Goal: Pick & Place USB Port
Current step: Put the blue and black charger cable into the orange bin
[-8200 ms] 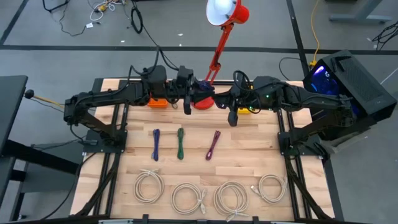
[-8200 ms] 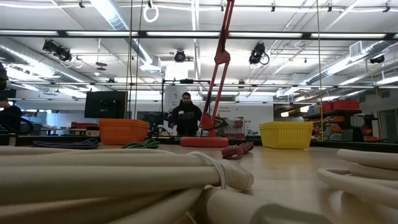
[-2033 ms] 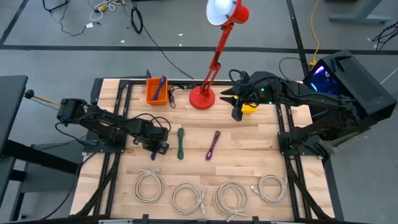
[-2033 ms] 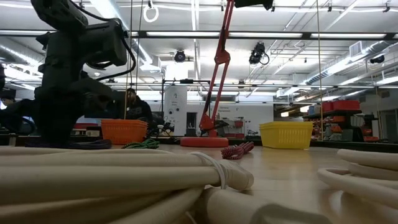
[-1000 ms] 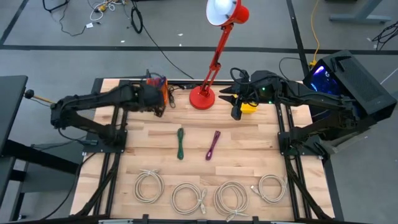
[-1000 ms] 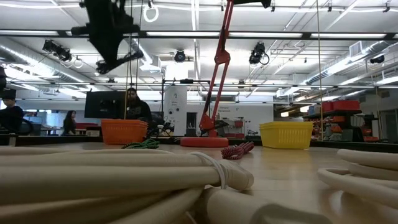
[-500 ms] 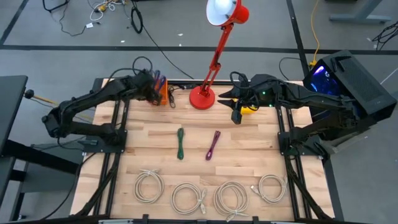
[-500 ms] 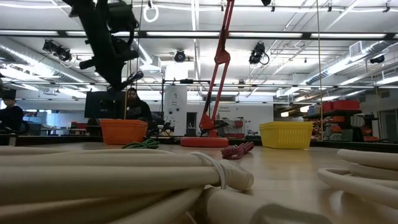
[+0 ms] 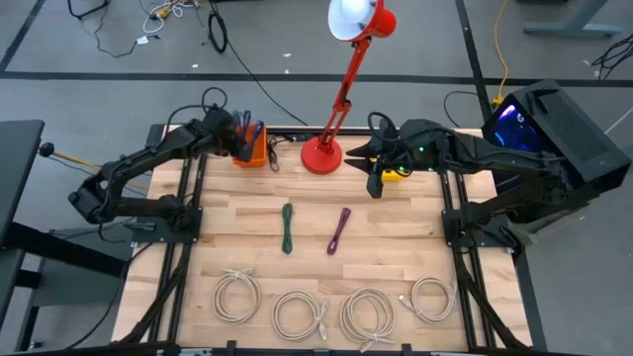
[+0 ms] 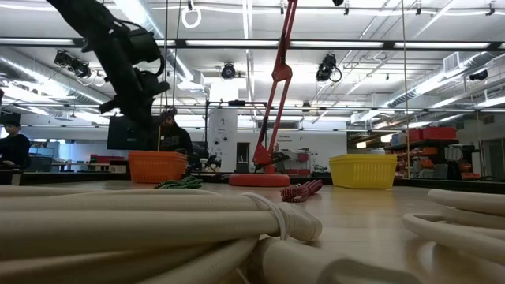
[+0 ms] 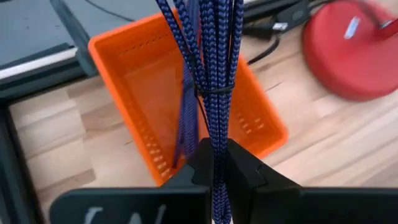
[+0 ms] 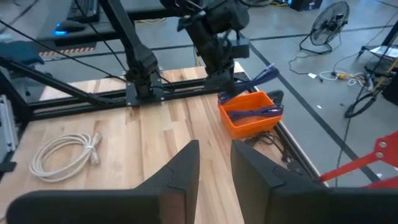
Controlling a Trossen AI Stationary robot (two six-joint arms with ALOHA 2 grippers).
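A: What has changed on the counter (image 9: 396,227)?

B: A moment ago the left arm was low over the boards at the blue cable's spot. Now the left tool (image 9: 240,141) is over the orange basket (image 9: 249,153) at the back corner, clenched on a bundled blue cable (image 11: 211,68) that hangs above the basket's opening. That spot on the boards is now bare.

A: So the placing is near?

B: I judge it so: the carry looks done and only the drop remains. The wrist view shows another blue cable (image 11: 184,121) already lying inside that basket.

A: And the right arm?

B: The right tool (image 9: 374,184) waits by the yellow basket (image 9: 398,173), next to the red lamp's base (image 9: 321,156). Its fingers stand a little apart with nothing between them.

A: Count things for me, largest first.

B: One lamp, two baskets. Four white coiled cables (image 9: 297,312) along the front edge. Two short bundles left mid-counter: a green cable (image 9: 287,227) and a maroon cable (image 9: 338,229). Then the two blue ones at the orange basket.
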